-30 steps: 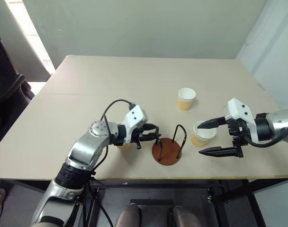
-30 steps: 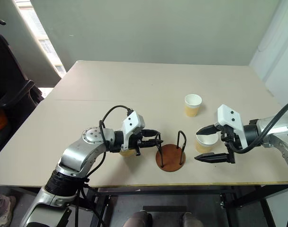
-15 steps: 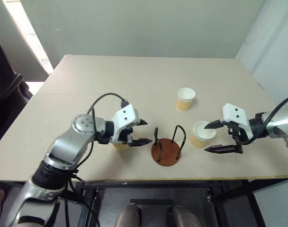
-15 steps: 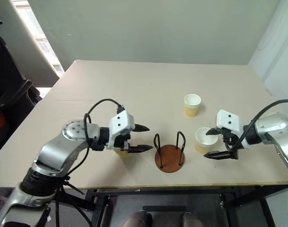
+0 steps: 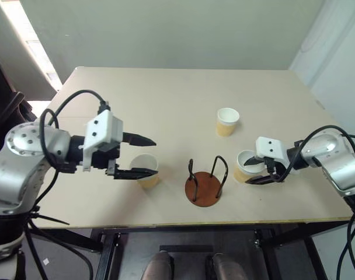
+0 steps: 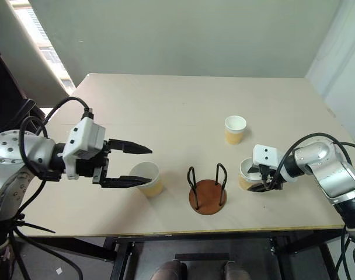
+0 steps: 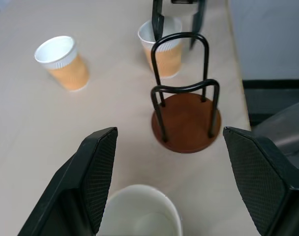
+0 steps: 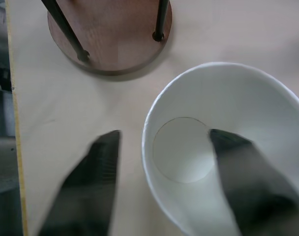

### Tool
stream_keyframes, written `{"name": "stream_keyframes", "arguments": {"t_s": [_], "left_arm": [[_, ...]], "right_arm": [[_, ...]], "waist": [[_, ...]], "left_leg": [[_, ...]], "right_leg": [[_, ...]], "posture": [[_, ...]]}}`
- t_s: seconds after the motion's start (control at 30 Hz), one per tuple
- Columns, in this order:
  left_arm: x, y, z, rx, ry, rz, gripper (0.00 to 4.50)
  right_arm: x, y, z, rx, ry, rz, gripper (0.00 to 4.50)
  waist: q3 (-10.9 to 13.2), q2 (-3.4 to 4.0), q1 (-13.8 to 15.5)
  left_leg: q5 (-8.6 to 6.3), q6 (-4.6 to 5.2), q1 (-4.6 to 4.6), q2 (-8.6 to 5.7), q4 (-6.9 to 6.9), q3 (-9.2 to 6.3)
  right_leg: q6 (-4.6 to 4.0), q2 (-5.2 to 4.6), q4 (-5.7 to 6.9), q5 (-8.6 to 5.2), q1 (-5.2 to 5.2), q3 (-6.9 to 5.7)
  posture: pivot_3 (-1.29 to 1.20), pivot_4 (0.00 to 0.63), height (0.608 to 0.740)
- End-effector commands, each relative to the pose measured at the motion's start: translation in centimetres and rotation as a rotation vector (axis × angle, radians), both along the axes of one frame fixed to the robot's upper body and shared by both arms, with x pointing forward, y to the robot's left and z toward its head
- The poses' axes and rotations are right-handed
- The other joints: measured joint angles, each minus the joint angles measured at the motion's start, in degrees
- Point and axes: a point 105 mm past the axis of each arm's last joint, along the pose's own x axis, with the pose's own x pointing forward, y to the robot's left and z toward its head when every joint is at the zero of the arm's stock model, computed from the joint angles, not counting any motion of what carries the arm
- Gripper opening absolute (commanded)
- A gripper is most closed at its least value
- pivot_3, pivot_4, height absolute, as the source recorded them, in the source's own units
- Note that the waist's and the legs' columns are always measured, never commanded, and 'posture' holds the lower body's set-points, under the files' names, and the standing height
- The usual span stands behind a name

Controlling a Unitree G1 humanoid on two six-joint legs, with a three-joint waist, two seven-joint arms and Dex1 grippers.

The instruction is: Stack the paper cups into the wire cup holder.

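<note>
The right end effector (image 6: pixel 260 178) is seen straddling the rim of a paper cup (image 6: pixel 248 173), one finger inside, beside the wire holder (image 6: pixel 207 192), while the left end effector (image 6: pixel 132 166) is spread above another cup (image 6: pixel 146 178).

Your left gripper (image 5: pixel 143 156) hangs raised on the left side, pointing right, jaws spread wide with nothing between them, arm bent out sideways. Your right gripper (image 5: pixel 254 172) is low on the right, angled down, wrist bent inward, fingers (image 8: pixel 96 183) astride a cup wall, one inside, one outside.
</note>
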Motion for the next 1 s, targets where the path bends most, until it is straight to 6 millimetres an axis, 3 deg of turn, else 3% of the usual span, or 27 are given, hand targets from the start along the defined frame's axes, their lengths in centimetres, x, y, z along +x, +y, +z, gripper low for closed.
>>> {"name": "stream_keyframes", "arguments": {"t_s": [0.03, 0.17, 0.3, 0.37, 0.5, 0.63, 0.77, 1.0], "left_arm": [[-0.5, 0.7, 0.9, 0.003, -0.029, 0.017, 3.69], [-0.2, 1.3, 1.0, -0.005, -0.035, 0.056, 3.69], [0.1, 1.9, 1.0, -0.01, -0.042, 0.083, 3.69], [0.4, 2.2, 1.1, -0.012, -0.046, 0.093, 3.69], [0.6, 2.4, 1.3, -0.014, -0.051, 0.095, 3.69], [1.0, 1.9, 0.8, -0.009, -0.044, 0.079, 3.69], [1.0, 1.5, 0.7, -0.012, -0.038, 0.062, 3.69], [0.7, 1.4, 0.2, 0.01, -0.023, 0.053, 3.69]], "right_arm": [[0.3, 0.2, 1.6, 0.002, -0.056, 0.029, 1.45], [0.1, 0.3, 1.9, 0.005, -0.054, 0.046, 0.04], [-0.2, 0.1, 2.8, 0.011, -0.064, 0.058, 0.01], [-0.4, 0.2, 5.2, 0.046, -0.105, 0.082, 0.01], [-0.8, 2.2, 13.3, 0.239, -0.269, 0.169, 0.01], [-1.1, 5.3, 16.8, 0.348, -0.358, 0.282, 0.01], [-3.9, 7.6, 15.8, 0.34, -0.24, 0.473, 0.01], [-5.1, 8.6, 13.2, 0.282, -0.15, 0.55, 0.01]], "waist": [[0.0, 0.0, -0.09], [0.0, 0.0, -0.13], [0.0, 0.0, -0.14], [0.01, 0.02, -0.14], [0.09, 0.15, -0.46], [-0.09, -0.15, -0.82], [-0.07, -0.13, -0.8], [-0.07, -0.13, -0.63]], "left_leg": [[-0.01, -0.01, 0.0, 0.01, 0.0, 0.0], [-0.03, -0.03, 0.0, 0.03, -0.01, 0.0], [-0.03, -0.04, 0.01, 0.03, -0.01, 0.0], [-0.04, -0.04, -0.01, 0.03, -0.02, 0.0], [-0.04, -0.07, -0.17, 0.02, -0.01, 0.06], [-0.03, -0.08, -0.03, 0.12, -0.29, 0.04], [-0.01, -0.17, 0.06, 0.15, -0.56, 0.03], [0.05, -0.38, -0.06, 0.14, -0.77, -0.05]], "right_leg": [[-0.13, 0.0, 0.0, -0.08, -0.01, 0.0], [-0.19, 0.0, 0.04, -0.11, -0.03, -0.03], [-0.24, -0.02, 0.05, -0.11, -0.03, -0.03], [-0.25, -0.02, 0.05, -0.11, -0.06, -0.03], [-0.33, -0.04, 0.08, -0.07, -0.29, -0.01], [-0.62, 0.05, 0.11, -0.2, -0.34, -0.05], [-0.79, 0.06, 0.13, -0.31, -0.39, -0.09], [-0.66, 0.07, 0.11, -0.24, -0.54, -0.09]], "posture": [[0.0, 0.15, 0.74], [0.0, 0.15, 0.74], [0.0, 0.15, 0.74], [0.0, 0.15, 0.74], [0.0, 0.15, 0.74], [0.0, 0.15, 0.74], [0.0, 0.15, 0.74], [0.0, 0.15, 0.74]]}}
